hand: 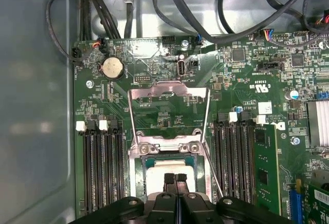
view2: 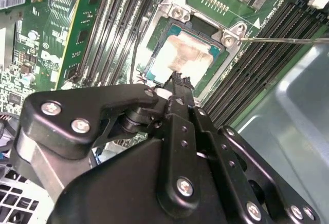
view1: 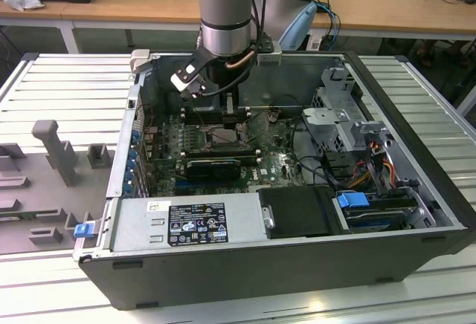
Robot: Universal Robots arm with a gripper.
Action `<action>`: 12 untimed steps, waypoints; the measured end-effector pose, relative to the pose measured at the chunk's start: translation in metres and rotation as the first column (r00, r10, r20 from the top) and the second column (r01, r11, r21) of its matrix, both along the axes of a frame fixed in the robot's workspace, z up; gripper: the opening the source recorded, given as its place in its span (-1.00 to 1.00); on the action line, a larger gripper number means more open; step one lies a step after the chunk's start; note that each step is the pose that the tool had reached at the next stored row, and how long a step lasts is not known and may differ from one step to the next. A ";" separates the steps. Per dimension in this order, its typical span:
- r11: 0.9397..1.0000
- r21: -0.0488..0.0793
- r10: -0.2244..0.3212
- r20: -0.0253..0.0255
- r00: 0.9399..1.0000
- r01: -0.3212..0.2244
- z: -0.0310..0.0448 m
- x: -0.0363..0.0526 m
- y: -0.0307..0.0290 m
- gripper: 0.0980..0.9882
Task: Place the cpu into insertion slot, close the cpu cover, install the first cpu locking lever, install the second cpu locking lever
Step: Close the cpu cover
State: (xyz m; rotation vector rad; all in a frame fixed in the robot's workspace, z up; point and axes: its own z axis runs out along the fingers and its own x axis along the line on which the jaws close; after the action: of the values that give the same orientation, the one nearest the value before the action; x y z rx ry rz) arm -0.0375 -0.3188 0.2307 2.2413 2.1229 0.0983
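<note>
Notably, first wrist view shows the cpu cover (hand: 168, 89) open.

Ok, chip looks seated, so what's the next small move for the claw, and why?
Probably lift the claw clear of the cpu. The cpu lies flat in the insertion slot, the shut tips hang over it, and the cpu cover is folded back open, needing room to swing shut.

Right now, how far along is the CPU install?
Done: the cpu sits in the insertion slot. In hand: the claw, shut, hangs right over the chip. Left: the cpu cover lies swung open beyond the socket, and a locking lever sticks out unlatched beside it, so the cover and both levers are not yet fastened.
</note>
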 end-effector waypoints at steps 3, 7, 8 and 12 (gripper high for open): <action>1.000 0.000 0.000 0.000 1.000 0.000 0.0006 0.0001 0.0001 -0.98; 1.000 0.000 0.000 0.000 1.000 0.000 0.0036 0.0001 0.0001 -0.98; 1.000 0.000 0.000 0.000 1.000 0.000 0.0046 0.0001 0.0001 -0.98; 1.000 0.000 0.000 0.000 1.000 0.000 0.0096 0.0001 0.0001 -0.98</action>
State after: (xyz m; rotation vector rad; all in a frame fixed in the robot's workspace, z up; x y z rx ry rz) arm -0.0375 -0.3187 0.2403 2.2410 2.1230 0.0981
